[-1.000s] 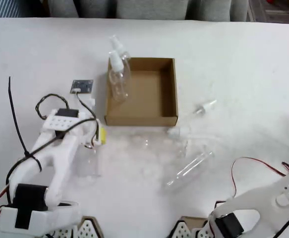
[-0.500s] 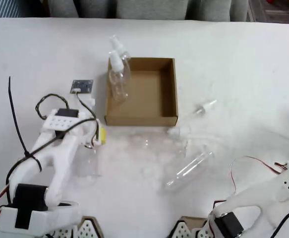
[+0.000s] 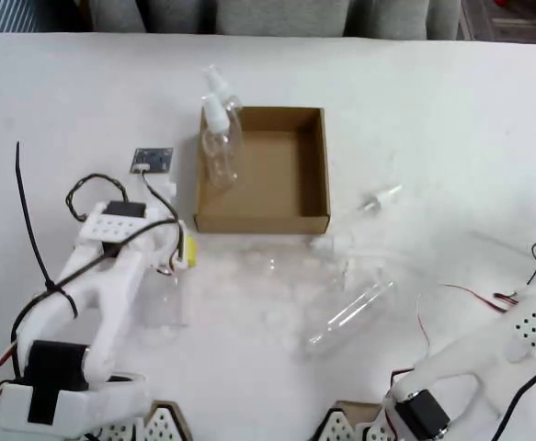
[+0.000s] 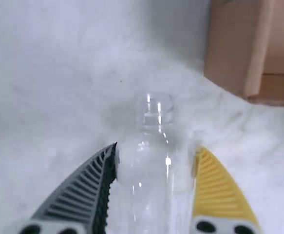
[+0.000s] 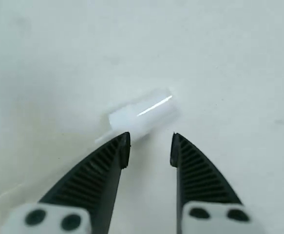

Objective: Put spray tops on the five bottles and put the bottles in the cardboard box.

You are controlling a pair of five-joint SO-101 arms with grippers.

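Capping step, seemingly: at lower left of the overhead frame, an uncapped bottle (image 4: 154, 168) clamped in the jaws of the left gripper (image 4: 155, 147); next, probably, closing the parted jaws of the right gripper (image 5: 149, 141) on the spray top (image 5: 142, 114) lying just ahead on the tabletop (image 3: 433, 110).

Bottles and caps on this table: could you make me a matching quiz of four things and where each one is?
Things: 1 open-necked bottle; 2 loose bottle; 3 spray top; 4 capped bottles.
Places: A upright at the cardboard box's left wall; B on its side in front of the box; C just ahead of the open right gripper; D in the left gripper.
Pairs: 1-D; 2-B; 3-C; 4-A.
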